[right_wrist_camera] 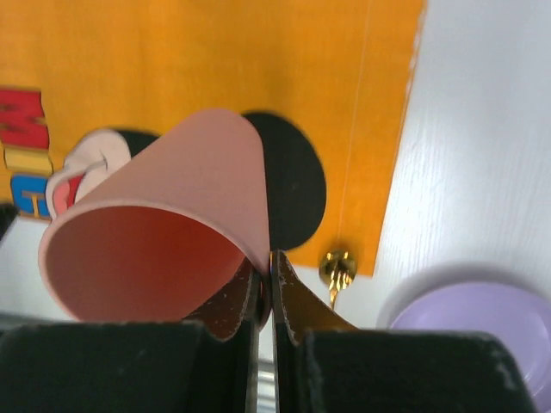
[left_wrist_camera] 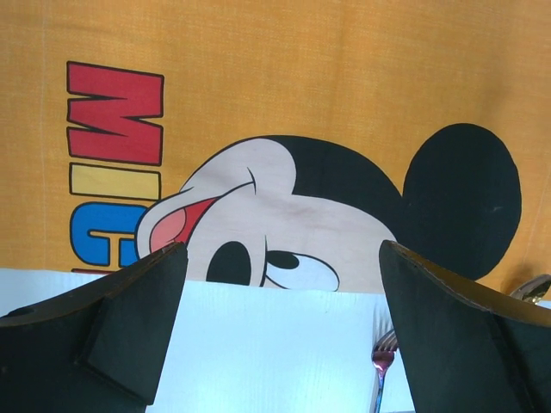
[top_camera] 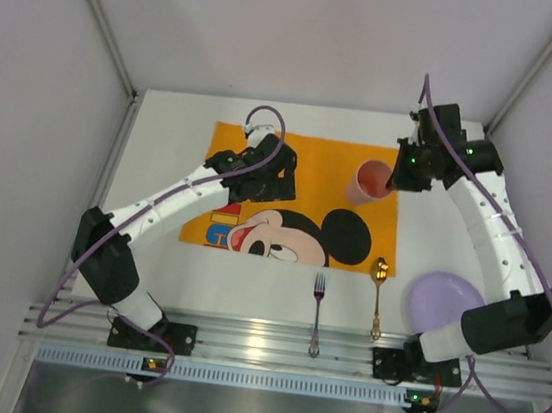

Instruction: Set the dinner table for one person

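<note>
The white dinner table (top_camera: 150,251) carries an orange Mickey Mouse placemat (top_camera: 312,156). My right gripper (top_camera: 390,180) is shut on the rim of a pink cup (top_camera: 370,182), with one finger inside and one outside; the wrist view shows the cup (right_wrist_camera: 164,232) held above the placemat (right_wrist_camera: 215,52). My left gripper (top_camera: 277,179) is open and empty over the placemat's left half; its fingers (left_wrist_camera: 129,318) frame the Mickey face and the bare table (left_wrist_camera: 275,353). A fork (top_camera: 317,312), a gold spoon (top_camera: 378,295) and a purple plate (top_camera: 443,300) lie on the table near the front.
Grey walls close in the table on the left, right and back. An aluminium rail (top_camera: 269,345) runs along the near edge with both arm bases. The fork's tines (left_wrist_camera: 381,354) show by the left gripper's right finger. The spoon (right_wrist_camera: 337,268) and plate (right_wrist_camera: 482,331) show below the cup.
</note>
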`<state>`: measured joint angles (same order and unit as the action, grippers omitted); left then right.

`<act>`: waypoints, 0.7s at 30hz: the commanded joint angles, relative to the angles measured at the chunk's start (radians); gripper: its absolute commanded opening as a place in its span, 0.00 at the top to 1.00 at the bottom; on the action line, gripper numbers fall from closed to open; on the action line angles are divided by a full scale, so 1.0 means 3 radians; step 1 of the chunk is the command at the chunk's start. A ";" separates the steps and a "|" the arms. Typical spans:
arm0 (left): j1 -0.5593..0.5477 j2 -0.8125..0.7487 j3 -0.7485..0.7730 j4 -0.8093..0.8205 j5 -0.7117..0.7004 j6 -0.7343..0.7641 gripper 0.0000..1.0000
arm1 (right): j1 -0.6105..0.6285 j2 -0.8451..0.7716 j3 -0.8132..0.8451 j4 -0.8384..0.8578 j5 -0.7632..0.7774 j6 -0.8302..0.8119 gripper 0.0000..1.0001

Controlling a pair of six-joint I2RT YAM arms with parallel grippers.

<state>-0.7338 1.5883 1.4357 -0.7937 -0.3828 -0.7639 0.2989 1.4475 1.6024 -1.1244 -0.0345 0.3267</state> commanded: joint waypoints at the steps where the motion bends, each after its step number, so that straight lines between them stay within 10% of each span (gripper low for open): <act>1: 0.0002 -0.0222 0.0046 -0.0024 0.0033 0.0184 0.02 | 0.0021 0.0638 0.0746 -0.0164 0.0472 -0.0082 1.00; 10: 0.0017 -0.0538 -0.0240 0.0094 0.0360 0.0337 0.02 | -0.0213 0.2593 0.2996 -0.0501 0.0586 0.0174 1.00; 21: 0.0043 -0.0805 -0.0547 0.0170 0.0244 0.0302 0.02 | -0.0398 0.2901 0.2748 -0.0511 0.0744 0.0322 0.90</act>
<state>-0.7296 1.3838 1.2800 -0.7788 -0.2813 -0.6815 0.1932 2.3436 2.4145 -1.2530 0.1661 0.4099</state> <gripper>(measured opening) 0.985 0.068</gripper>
